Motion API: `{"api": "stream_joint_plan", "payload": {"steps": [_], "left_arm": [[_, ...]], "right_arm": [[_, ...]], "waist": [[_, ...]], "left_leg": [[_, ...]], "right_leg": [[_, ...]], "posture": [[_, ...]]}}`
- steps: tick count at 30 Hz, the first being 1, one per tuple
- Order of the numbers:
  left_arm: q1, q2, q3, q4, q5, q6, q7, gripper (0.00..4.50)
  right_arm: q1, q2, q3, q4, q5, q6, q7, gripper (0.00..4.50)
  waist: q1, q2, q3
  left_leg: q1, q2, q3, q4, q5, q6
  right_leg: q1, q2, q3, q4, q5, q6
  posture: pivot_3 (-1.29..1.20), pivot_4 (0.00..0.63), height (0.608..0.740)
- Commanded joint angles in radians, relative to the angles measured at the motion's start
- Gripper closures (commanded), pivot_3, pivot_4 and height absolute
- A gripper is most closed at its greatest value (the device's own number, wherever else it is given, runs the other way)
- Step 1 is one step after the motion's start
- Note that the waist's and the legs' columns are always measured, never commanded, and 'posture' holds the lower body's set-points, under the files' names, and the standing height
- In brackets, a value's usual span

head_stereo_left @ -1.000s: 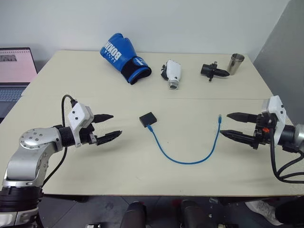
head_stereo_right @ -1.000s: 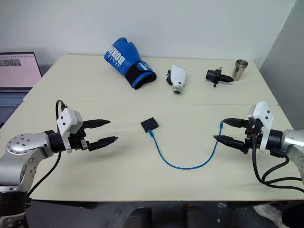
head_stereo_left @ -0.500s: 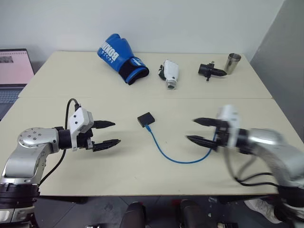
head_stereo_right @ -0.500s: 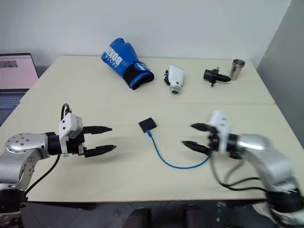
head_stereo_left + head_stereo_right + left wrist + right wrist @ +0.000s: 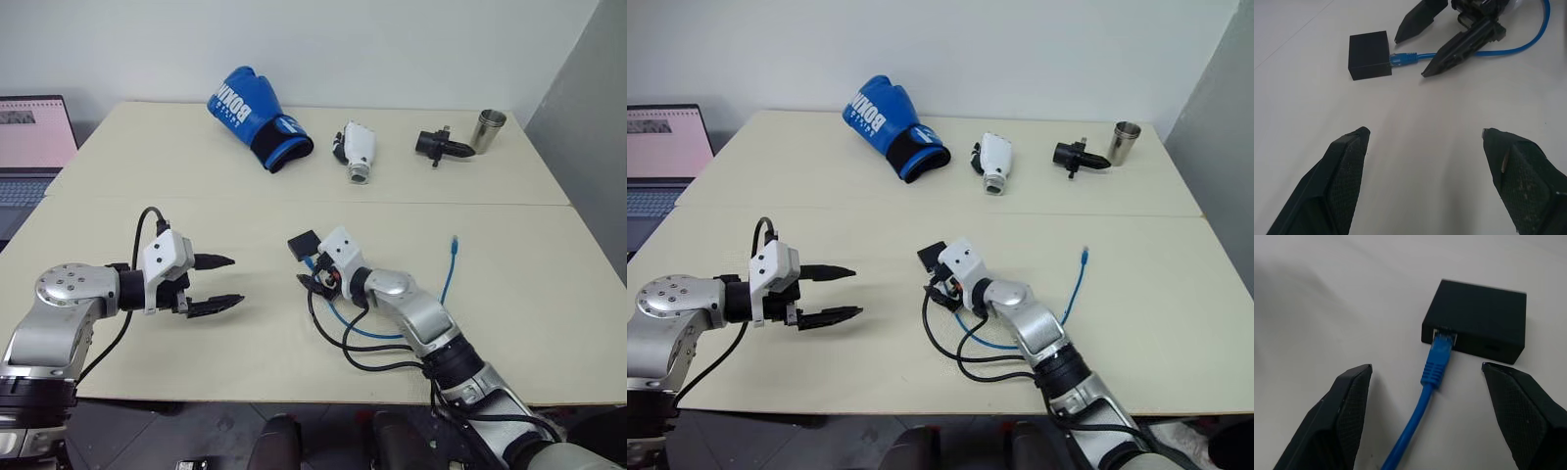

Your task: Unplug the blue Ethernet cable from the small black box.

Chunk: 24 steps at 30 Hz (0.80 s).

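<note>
Both end effectors (image 5: 1422, 142) (image 5: 1425, 377) gape open.

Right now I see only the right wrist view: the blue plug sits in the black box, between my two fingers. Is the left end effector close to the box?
Observer: No. The left end effector hovers open over the table, well apart from the small black box, on the robot's left of it.
Operator: Is the other end of the cable free?
Observer: Yes. The blue Ethernet cable curves off to the robot's right, and its far plug lies loose on the table.
Operator: Does anything lie on the cable?
Observer: The right arm's black wires loop across the cable's middle stretch.
</note>
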Motion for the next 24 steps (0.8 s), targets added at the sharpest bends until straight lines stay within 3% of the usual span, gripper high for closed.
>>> {"api": "stream_joint_plan", "payload": {"steps": [1,2,3,9,16,21,24], "left_arm": [[-0.014,0.015,0.017,-0.013,-0.002,-0.016,0.005,0.57],[-0.017,0.014,0.016,-0.013,-0.002,-0.015,0.006,0.57],[-0.019,0.013,0.014,-0.013,-0.002,-0.013,0.007,0.48],[-0.041,-0.003,0.005,-0.002,-0.003,0.006,0.031,0.48],[-0.098,-0.047,0.026,0.081,-0.052,0.149,0.093,0.48],[-0.148,-0.08,0.071,0.086,-0.191,0.343,0.099,0.48],[-0.201,-0.092,0.098,0.073,-0.323,0.544,0.107,0.48]], "right_arm": [[-0.022,0.016,0.008,0.008,-0.045,0.0,-0.014,0.69],[-0.018,0.02,0.013,0.009,-0.053,0.0,-0.014,0.69],[-0.014,0.023,0.015,0.007,-0.06,-0.001,-0.014,1.06],[0.01,0.015,0.033,-0.028,-0.086,0.004,0.001,2.31],[0.002,-0.042,0.039,-0.042,-0.132,-0.076,0.035,4.28],[0.004,-0.174,0.067,-0.137,-0.193,-0.278,0.123,4.46],[-0.021,-0.282,0.057,-0.159,-0.254,-0.52,0.146,4.46]], "waist": [[-0.002,0.0,0.0],[-0.002,0.0,0.0],[-0.002,0.0,0.0],[-0.002,0.0,0.0],[-0.001,0.0,0.0],[0.002,0.0,0.0],[-0.002,0.0,0.0]], "left_leg": [[0.0,0.0,0.0,0.0,0.0,0.0],[0.0,0.0,0.0,0.0,0.0,0.0],[0.0,0.001,0.0,0.0,0.0,0.0],[0.0,0.001,0.0,0.0,0.0,0.0],[0.001,0.0,-0.001,0.0,0.0,0.0],[0.0,0.0,-0.001,0.001,0.0,0.0],[-0.003,0.0,-0.002,0.004,0.0,0.0]], "right_leg": [[0.0,0.0,0.0,0.0,0.0,0.0],[0.0,0.0,0.0,0.001,0.0,0.0],[0.0,0.001,0.0,0.001,0.0,0.0],[0.0,0.001,0.0,0.001,0.0,0.0],[0.0,0.001,0.0,0.002,0.0,0.0],[0.0,0.0,-0.001,0.001,0.0,0.0],[0.0,0.001,-0.002,0.002,0.0,0.0]], "posture": [[0.0,0.15,0.74],[0.0,0.15,0.74],[0.0,0.15,0.74],[0.0,0.15,0.74],[0.0,0.15,0.74],[0.0,0.15,0.74],[0.0,0.15,0.74]]}}
